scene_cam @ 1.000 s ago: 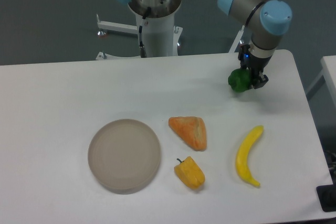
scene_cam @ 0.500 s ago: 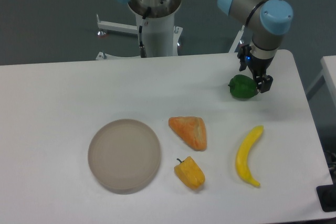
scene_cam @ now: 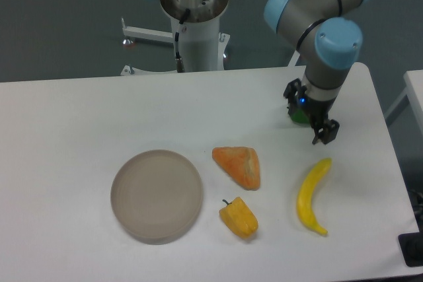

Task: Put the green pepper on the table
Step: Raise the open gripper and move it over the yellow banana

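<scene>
Only a small patch of the dark-green pepper [scene_cam: 298,116] shows, on the white table [scene_cam: 79,117] near the back right; the wrist covers the rest of it. My gripper [scene_cam: 324,135] hangs just in front and to the right of the pepper. Its dark fingers [scene_cam: 328,130] point down towards the table with nothing between the tips, so the pepper is not held and the gripper looks open.
A yellow banana [scene_cam: 312,194] lies in front of the gripper. An orange wedge [scene_cam: 239,165] and a yellow-orange pepper [scene_cam: 239,217] sit mid-table, and a round grey-beige plate [scene_cam: 156,193] is to their left. The table's right edge is close by.
The green pepper went down from the gripper's grasp onto the table. The gripper has let go, turned and moved up and forward, and the wrist now covers most of the pepper.
</scene>
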`<state>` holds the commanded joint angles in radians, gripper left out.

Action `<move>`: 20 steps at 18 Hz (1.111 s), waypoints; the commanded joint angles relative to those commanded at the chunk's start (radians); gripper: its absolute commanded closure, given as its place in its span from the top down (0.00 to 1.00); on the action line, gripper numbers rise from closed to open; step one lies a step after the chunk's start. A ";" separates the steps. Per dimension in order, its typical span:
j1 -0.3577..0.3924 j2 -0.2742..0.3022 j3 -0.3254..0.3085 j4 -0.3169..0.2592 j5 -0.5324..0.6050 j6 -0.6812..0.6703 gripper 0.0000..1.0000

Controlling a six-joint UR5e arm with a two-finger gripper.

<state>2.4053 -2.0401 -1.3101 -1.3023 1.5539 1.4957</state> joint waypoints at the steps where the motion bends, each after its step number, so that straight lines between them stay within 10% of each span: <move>1: -0.003 -0.002 0.006 0.000 0.000 -0.003 1.00; 20: -0.031 -0.054 0.060 -0.046 0.005 -0.111 1.00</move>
<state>2.3746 -2.0939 -1.2502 -1.3484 1.5585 1.3852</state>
